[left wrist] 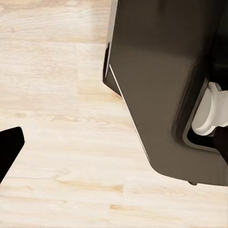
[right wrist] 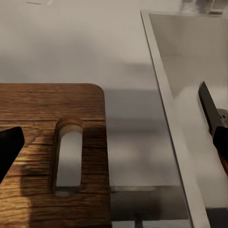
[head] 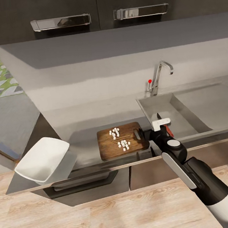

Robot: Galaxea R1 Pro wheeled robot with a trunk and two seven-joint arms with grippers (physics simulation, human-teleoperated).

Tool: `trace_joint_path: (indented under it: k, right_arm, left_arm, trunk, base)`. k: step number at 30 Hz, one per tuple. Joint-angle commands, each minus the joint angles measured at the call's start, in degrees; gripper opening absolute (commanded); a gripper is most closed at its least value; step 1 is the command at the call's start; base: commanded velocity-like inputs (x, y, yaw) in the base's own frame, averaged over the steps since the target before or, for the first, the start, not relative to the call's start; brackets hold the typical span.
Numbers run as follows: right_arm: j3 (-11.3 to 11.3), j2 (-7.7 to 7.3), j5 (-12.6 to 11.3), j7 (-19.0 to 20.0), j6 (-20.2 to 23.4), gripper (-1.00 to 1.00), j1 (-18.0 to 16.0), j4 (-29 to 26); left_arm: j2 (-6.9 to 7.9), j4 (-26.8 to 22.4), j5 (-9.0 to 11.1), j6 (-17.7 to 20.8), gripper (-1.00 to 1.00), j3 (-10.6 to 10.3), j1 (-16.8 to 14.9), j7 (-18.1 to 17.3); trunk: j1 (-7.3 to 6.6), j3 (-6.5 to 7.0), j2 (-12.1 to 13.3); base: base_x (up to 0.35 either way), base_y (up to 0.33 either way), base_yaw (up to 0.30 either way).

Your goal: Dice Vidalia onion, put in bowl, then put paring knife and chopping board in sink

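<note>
Diced onion pieces (head: 119,139) lay in two small white clusters on the chopping board (head: 121,140), which rested on the desk (head: 85,139) just left of the right pincer (head: 159,128). The board's slotted handle end (right wrist: 69,159) pointed toward the pincer. That pincer hovered at the sink (head: 186,113) rim; beside it the paring knife (right wrist: 213,118) showed its dark blade and red handle lying in the basin, not held. The bowl (head: 44,160) sat well to the pincer's left, at the desk's corner. The left pincer (left wrist: 9,149) showed one dark fingertip above the wooden floor (left wrist: 61,118); its opening could not be judged.
</note>
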Motion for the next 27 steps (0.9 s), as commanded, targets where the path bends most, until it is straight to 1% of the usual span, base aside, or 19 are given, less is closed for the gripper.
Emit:
trace_joint_path:
  k: [1,7,14,19,22,24,26,27]
  right_arm:
    - [0.16,-0.06,-0.54,-0.60,0.12,1.00,-0.06,0.38]
    - [0.22,0.08,-0.60,-0.56,0.08,1.00,-0.10,1.35]
    - [0.26,0.20,-0.61,-0.53,0.09,1.00,-0.10,1.72]
    - [0.24,0.19,-0.76,-0.53,0.04,1.00,-0.08,1.71]
    - [0.17,0.25,-0.93,-0.57,0.10,1.00,-0.07,1.35]
    - [0.04,0.49,-0.86,-0.64,1.37,1.00,-0.09,0.94]
    - [-0.05,1.41,-0.71,-0.71,5.56,1.00,-0.39,0.59]
    - [-0.07,2.26,-0.64,-0.75,8.68,1.00,-0.90,0.40]
  left_arm:
    - [0.02,-0.14,0.60,0.20,1.00,-0.06,0.03,0.08]
    - [0.01,-0.17,0.60,0.20,1.00,-0.06,0.03,0.08]
    - [0.01,-0.14,0.60,0.19,1.00,-0.06,0.03,0.08]
    - [-0.05,-0.07,0.60,0.20,1.00,-0.06,0.03,0.08]
    - [-0.42,0.06,0.60,0.20,1.00,-0.06,0.03,0.08]
    - [-0.65,0.10,0.60,0.19,1.00,-0.06,0.03,0.08]
    - [-0.73,0.13,0.60,0.20,1.00,-0.06,0.03,0.08]
    - [-0.74,0.17,0.60,0.20,1.00,-0.06,0.03,0.08]
  trunk:
    - [0.03,-0.09,-0.10]
    - [0.03,-0.09,-0.10]
    - [0.03,-0.09,-0.10]
    - [0.03,-0.09,-0.10]
    - [0.03,-0.09,-0.10]
    - [0.03,-0.09,-0.10]
    - [0.03,-0.09,-0.10]
    - [0.03,-0.09,-0.10]
  base:
    - [0.001,0.002,0.000]
    - [0.007,0.000,0.000]
    - [0.142,0.000,0.000]
    - [0.032,0.000,0.000]
    - [0.003,0.000,0.000]
    - [0.000,0.000,0.000]
    - [0.000,0.000,0.000]
    - [0.000,0.000,0.000]
